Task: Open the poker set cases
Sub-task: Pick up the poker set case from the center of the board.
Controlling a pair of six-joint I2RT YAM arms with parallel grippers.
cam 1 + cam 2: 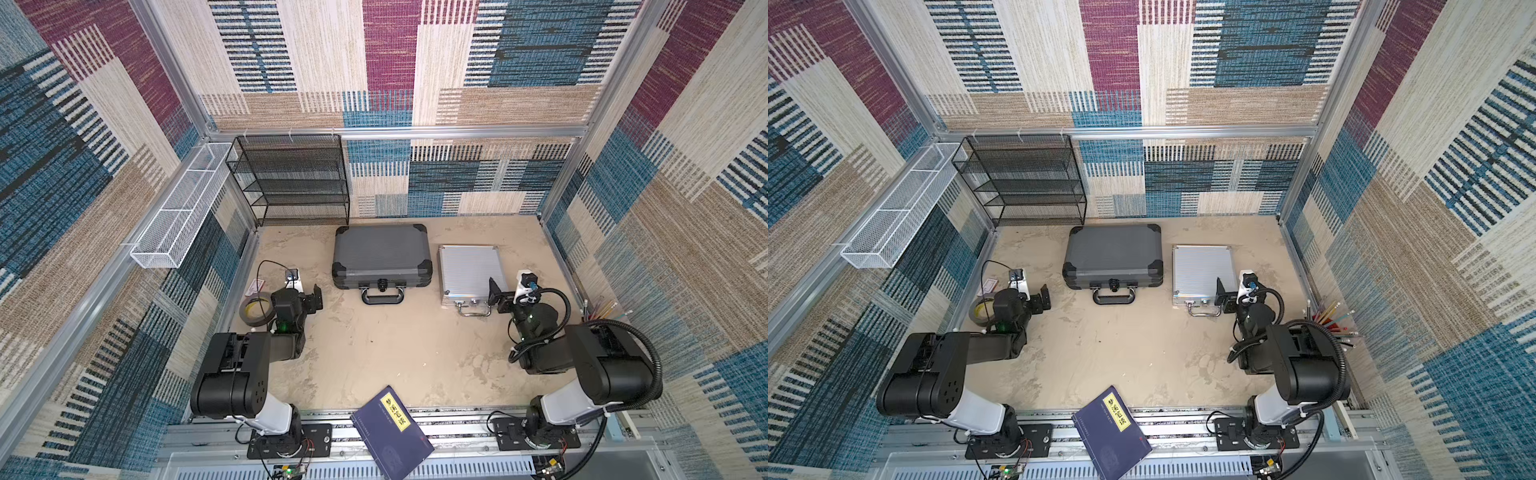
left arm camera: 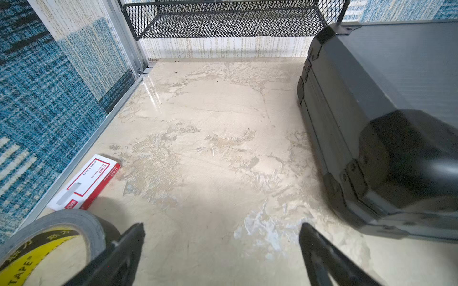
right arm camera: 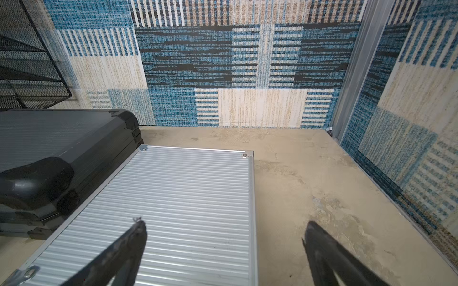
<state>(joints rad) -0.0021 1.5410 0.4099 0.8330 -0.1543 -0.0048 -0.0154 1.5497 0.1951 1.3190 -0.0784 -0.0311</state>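
Left wrist view shows print on a red-and-white box (image 2: 85, 184), unreadable from above, beside a grey tape roll (image 2: 74, 220). The left gripper (image 2: 221, 227) gapes, empty. Right wrist view: the right gripper (image 3: 226, 224), fingers apart, straddles the rim of the ribbed silver case (image 3: 186, 198). Both top views place the matte, black-cornered dark grey case (image 1: 381, 255) centre-frame, shut.

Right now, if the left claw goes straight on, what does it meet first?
Probably nothing soon: the left claw points over bare table, between the tape roll and the dark grey case, toward the wall under the black mesh rack; depth unclear.
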